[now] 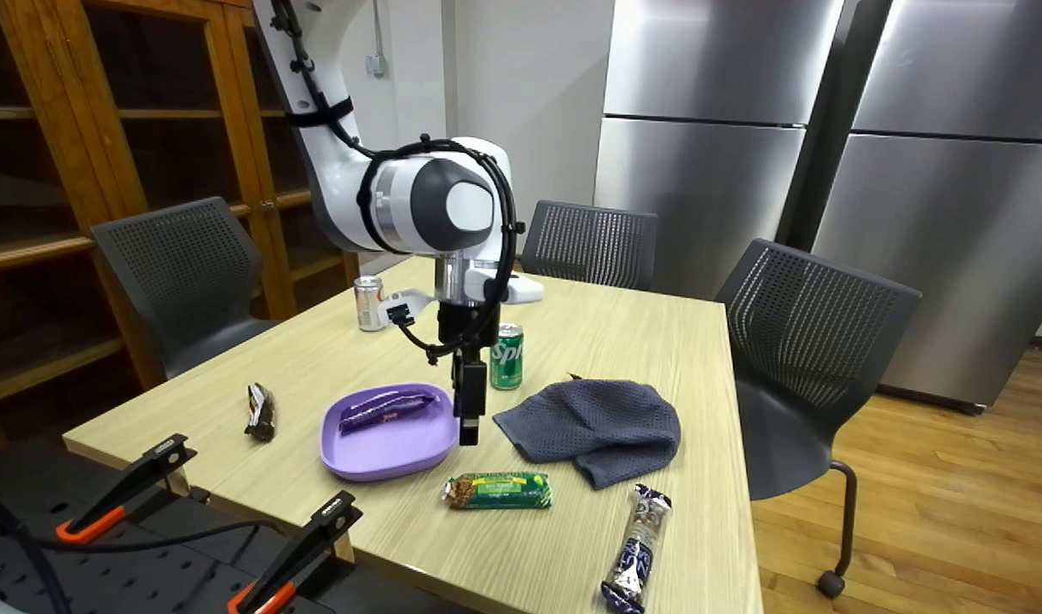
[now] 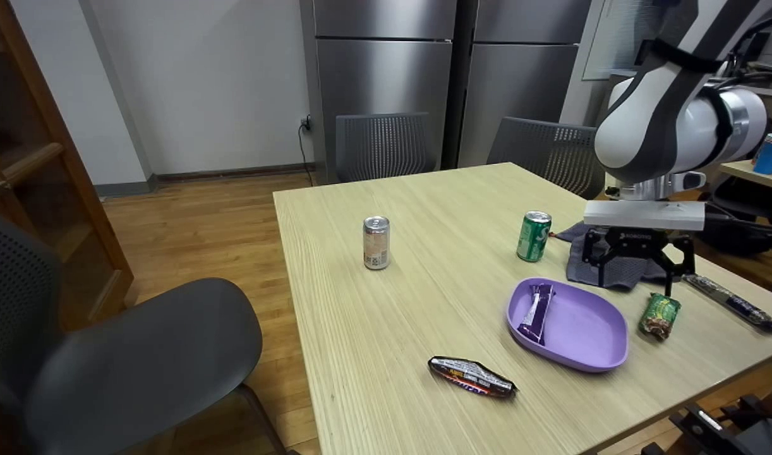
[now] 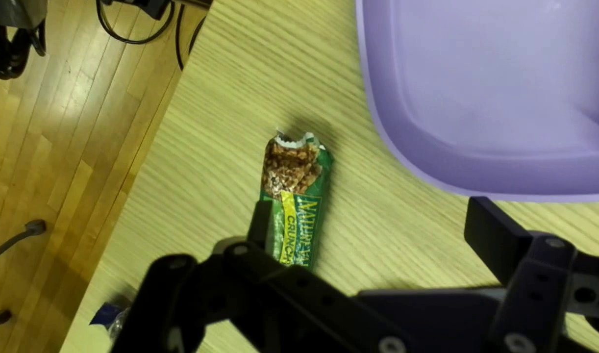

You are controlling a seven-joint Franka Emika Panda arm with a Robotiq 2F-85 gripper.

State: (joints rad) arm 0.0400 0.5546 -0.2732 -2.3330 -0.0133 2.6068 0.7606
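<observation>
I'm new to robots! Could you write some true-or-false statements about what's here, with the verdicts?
1. The pincer stands open, gripping nothing. True.
2. Both drink cans lie on their sides. False: the green can and the pale can stand upright.
3. A purple-wrapped bar lies in the purple dish. True.
4. The dish is covered. False: the dish is uncovered; the blue-gray cloth lies elsewhere on the table.
5. The green-wrapped bar lies outside the dish. True.
6. The green-wrapped bar stands on end. False: that bar lies flat on the table.
</observation>
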